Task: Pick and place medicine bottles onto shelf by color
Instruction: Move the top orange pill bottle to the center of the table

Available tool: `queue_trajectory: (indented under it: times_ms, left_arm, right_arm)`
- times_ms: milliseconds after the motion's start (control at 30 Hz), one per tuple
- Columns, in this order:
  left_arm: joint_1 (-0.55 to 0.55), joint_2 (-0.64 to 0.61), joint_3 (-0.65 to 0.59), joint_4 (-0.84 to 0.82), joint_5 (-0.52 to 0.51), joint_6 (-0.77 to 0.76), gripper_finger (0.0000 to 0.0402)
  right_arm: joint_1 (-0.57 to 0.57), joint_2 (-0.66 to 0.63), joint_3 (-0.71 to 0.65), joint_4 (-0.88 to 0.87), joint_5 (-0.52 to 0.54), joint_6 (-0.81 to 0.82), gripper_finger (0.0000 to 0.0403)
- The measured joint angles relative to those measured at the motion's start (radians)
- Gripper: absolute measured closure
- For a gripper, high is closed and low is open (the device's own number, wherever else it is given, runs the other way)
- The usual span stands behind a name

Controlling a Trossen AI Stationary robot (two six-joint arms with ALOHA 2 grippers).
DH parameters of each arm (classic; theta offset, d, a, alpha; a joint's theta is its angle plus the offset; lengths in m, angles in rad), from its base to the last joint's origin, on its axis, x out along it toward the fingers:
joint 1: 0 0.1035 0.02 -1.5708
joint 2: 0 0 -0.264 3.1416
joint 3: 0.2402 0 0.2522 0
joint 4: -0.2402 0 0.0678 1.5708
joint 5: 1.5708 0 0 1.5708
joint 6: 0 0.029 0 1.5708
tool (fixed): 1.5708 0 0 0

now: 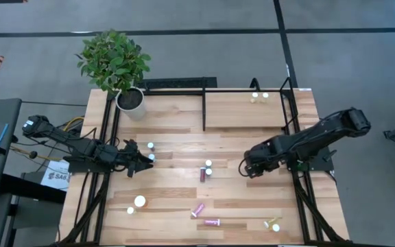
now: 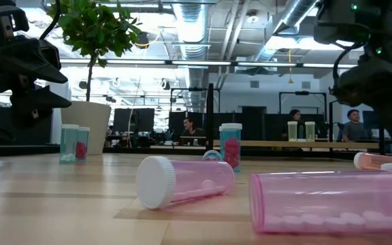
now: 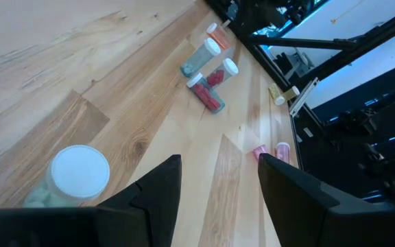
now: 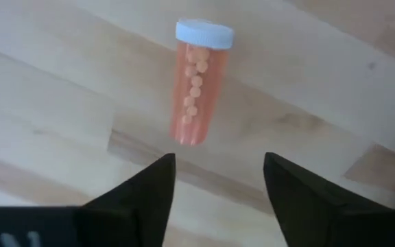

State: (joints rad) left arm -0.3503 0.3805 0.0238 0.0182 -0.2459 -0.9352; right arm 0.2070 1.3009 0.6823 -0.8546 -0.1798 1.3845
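In the right wrist view an orange medicine bottle [image 4: 197, 82] with a white cap lies on its side on the wood. My right gripper [image 4: 219, 182] is open above it, pointing steeply down, and the bottle lies just beyond the fingertips. In the high view that gripper [image 1: 247, 169] is right of centre. My left gripper [image 1: 146, 162] waits open at the left, low over the table, beside two upright bottles [image 1: 150, 151]. Two pale bottles [image 1: 259, 97] stand on the shelf [image 1: 242, 113] at the far right. Other bottles are scattered over the table.
A blue bottle [image 1: 202, 175] with red pills lies at the centre beside two upright ones [image 1: 208, 167]. Pink bottles [image 1: 197, 209] [image 1: 212, 222] and a yellow one [image 1: 273, 223] lie near the front edge. A white-capped bottle [image 1: 140, 201] stands at the front left. A potted plant [image 1: 130, 99] stands at the far left.
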Motion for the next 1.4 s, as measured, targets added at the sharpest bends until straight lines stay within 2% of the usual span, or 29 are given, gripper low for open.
queue_trajectory:
  times_ms: [200,733,933,1133,1400]
  left_arm:
    - [0.0,-0.001,0.0,0.0,0.0,0.0,0.0221]
    - [0.0,-0.001,0.0,0.0,0.0,0.0,0.0221]
    - [0.0,-0.001,0.0,0.0,0.0,0.0,0.0221]
    - [0.0,-0.001,0.0,0.0,0.0,0.0,0.0221]
    - [0.0,-0.001,0.0,0.0,0.0,0.0,0.0221]
  right_arm:
    - [-0.001,0.073,0.0,0.042,0.005,-0.075,0.0127]
    - [-0.014,0.213,0.005,0.148,0.024,-0.089,0.0126]
    - [-0.013,0.206,0.003,0.155,0.024,-0.083,0.0129]
    - [-0.013,0.191,-0.001,0.154,0.027,-0.078,0.0157]
    - [-0.011,0.192,-0.001,0.169,0.027,-0.046,0.0228]
